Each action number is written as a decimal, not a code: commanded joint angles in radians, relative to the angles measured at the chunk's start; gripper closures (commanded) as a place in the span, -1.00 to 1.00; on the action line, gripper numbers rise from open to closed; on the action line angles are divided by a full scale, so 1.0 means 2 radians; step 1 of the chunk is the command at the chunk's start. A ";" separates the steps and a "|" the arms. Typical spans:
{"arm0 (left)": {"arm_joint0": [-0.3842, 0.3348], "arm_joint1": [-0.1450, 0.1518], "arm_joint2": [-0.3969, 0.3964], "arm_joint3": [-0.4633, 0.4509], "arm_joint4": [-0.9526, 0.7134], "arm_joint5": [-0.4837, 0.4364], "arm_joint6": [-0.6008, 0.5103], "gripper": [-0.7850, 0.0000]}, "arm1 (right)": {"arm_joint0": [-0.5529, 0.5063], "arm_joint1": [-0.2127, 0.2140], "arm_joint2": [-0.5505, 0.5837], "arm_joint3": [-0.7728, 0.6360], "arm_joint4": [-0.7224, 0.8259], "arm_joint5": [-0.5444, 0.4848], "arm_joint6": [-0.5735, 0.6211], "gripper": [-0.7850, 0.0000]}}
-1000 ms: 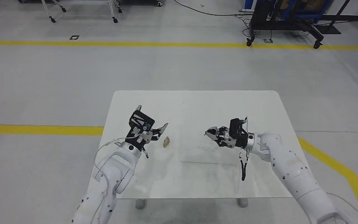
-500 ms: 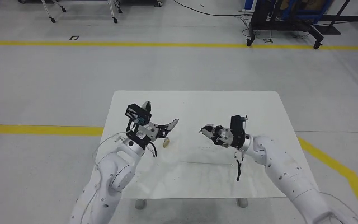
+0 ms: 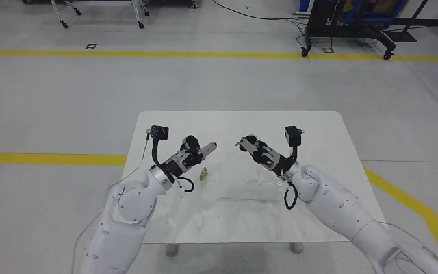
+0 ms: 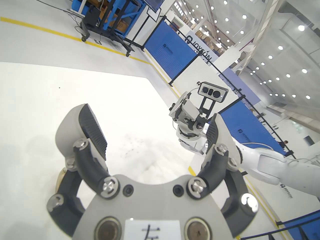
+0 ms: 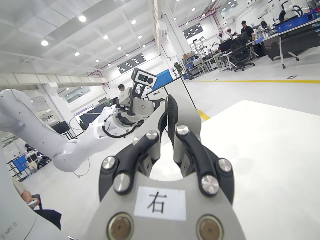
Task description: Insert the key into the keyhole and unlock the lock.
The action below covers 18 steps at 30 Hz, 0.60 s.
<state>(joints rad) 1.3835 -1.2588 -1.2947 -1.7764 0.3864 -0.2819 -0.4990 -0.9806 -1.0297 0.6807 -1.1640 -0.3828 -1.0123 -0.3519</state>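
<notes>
White table holds 1 brass lock (untouched); left gripper spread near it, right gripper pressed together. Ungripped, the lock could skid under any push.

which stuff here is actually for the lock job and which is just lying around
For the job:
brass lock, lying on the table
left gripper, open, close to the lock
right gripper, shut, over the table's middle

Just about:
dark wheeled cart on the floor beyond
yellow floor line
</notes>
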 commanded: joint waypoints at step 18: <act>-0.012 -0.001 0.042 0.025 -0.025 0.008 -0.015 0.12 | 0.027 -0.023 -0.066 0.038 0.477 0.057 0.346 1.00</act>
<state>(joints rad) 1.3586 -1.2611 -1.2155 -1.7252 0.3135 -0.2660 -0.5331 -0.9324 -1.0741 0.5454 -1.0952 0.4920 -0.8990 0.2684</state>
